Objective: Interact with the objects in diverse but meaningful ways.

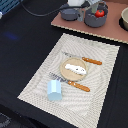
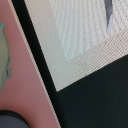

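Nearest, the pale blue cup (image 1: 54, 90) is lying on its side on the woven placemat (image 1: 35, 82); it is looking light and rigid, best taken across its body. Just beyond, the round wooden plate (image 1: 66, 73) is carrying the white flat piece (image 1: 76, 67), long axis running toward the exterior view's right (thin, probably awkward to pinch flat). Utensils (image 1: 70, 82) are flanking the plate. Farther back, on the pink board (image 1: 82, 27), a grey pot (image 1: 94, 18) is holding the small red tomato (image 1: 100, 13). End effector: partly open, but not showing clearly, so its height above the table cannot be told.
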Controlling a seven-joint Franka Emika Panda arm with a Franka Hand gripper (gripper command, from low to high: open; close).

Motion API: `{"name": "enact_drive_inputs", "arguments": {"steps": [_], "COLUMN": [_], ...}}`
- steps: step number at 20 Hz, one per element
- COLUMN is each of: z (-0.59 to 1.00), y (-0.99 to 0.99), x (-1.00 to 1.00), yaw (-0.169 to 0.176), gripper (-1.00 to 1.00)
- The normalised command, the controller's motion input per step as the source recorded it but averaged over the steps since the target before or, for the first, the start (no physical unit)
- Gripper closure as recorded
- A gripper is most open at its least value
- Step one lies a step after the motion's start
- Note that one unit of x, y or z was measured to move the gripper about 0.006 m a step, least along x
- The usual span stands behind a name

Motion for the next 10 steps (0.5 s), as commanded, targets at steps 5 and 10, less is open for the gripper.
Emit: {"name": "enact_drive_inputs", "arguments": {"steps": [5,10], "z": [-0.18,-0.13], "y": [-0.18,-0.05], "x": [-0.66,-0.71], "yaw": [0.000,0.004], "gripper": [-1.00,-1.00]}}
